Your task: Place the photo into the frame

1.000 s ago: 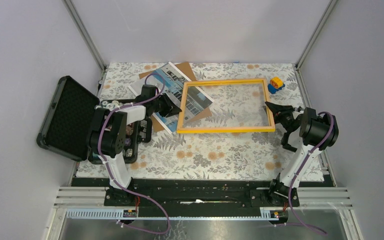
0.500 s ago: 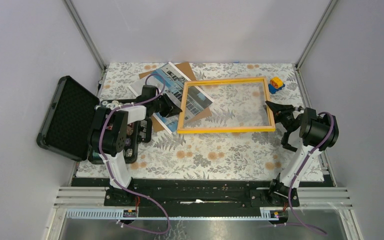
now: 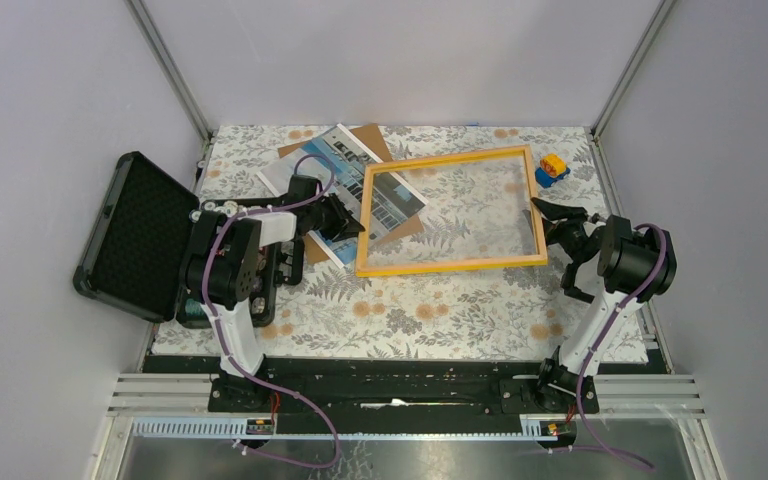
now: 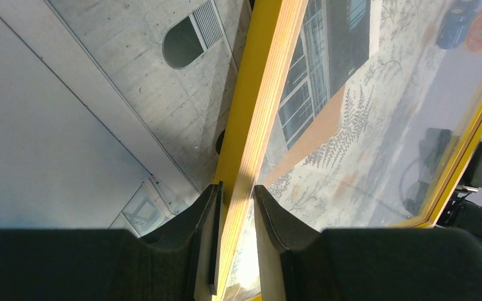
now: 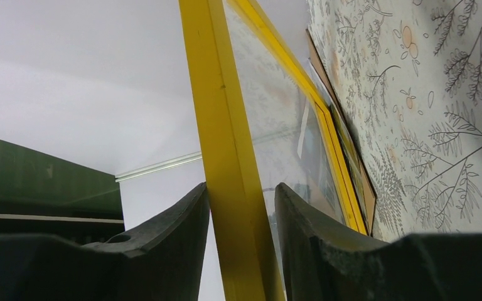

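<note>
The frame [image 3: 450,266] sits over the middle of the bench [image 3: 410,310], slightly skewed, with its far-right corner turned toward the back wall. Floral cloth shows through its clear pane.

The left end effector [image 3: 352,222] reaches in from the left and is clenched on the frame's left rail. The left wrist view shows the 2 fingers pressed against either face of the yellow strip.

The right end effector [image 3: 544,212] meets the opposite short rail, which runs up between its 2 fingers in the right wrist view. 1 finger touches the rail. The other stands slightly off, so the rail is not gripped on this side.

The photo [image 3: 345,150] lies flat at the back left of the bench, on top of a brown backing board [image 3: 375,138]. Its right portion runs under the frame's left rail, and dark window rows are visible through the pane. The photo is not seated in the frame.

A small blue and yellow toy [image 3: 552,170] stands just beyond the frame's far-right corner. An open black case [image 3: 135,235] rests at the bench's left edge.
</note>
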Controlling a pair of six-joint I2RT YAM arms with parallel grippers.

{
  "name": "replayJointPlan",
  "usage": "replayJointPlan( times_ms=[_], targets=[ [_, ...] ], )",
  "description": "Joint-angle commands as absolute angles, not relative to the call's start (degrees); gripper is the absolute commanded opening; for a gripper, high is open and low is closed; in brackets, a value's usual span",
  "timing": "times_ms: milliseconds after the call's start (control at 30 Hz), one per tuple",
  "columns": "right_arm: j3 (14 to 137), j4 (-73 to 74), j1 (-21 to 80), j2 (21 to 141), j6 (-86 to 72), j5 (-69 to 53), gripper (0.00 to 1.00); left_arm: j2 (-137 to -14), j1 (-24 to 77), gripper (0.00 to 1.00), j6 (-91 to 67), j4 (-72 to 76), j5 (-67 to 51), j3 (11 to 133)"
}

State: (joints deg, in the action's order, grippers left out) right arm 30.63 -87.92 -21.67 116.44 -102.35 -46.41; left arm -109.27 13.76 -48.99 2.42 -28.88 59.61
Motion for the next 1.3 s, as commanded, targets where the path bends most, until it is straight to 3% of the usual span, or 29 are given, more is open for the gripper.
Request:
replayJointPlan(
  times_ms=[0, 167, 667, 967, 1267],
  targets=[
    [30.7, -96.4, -19.0, 113.1, -103.3, -50.3, 0.51, -109.9, 16.9, 0.30, -49.3, 3.9, -33.0, 62.1],
    [30.4, -96.4, -19.0, 112.4, -103.4, -50.5, 0.61, -110.0, 17.8, 0.29, -48.3, 2.3, -30.7, 62.2],
    [29.4, -96.3, -18.8, 113.6, -100.7, -52.0, 0.70, -112.0, 23.2, 0.34, -42.8, -5.3, -24.2, 64.7],
    [30.9, -96.4, -20.4, 115.7, -99.1, -54.5, 0.73, -105.0, 22.1, 0.65, -35.7, -10.6, -22.6, 67.5],
    [32.5, -96.3, -20.7, 115.8, -99.9, -55.1, 0.71, -101.1, 20.4, 0.79, -35.7, -10.6, -25.1, 67.1]
  ],
)
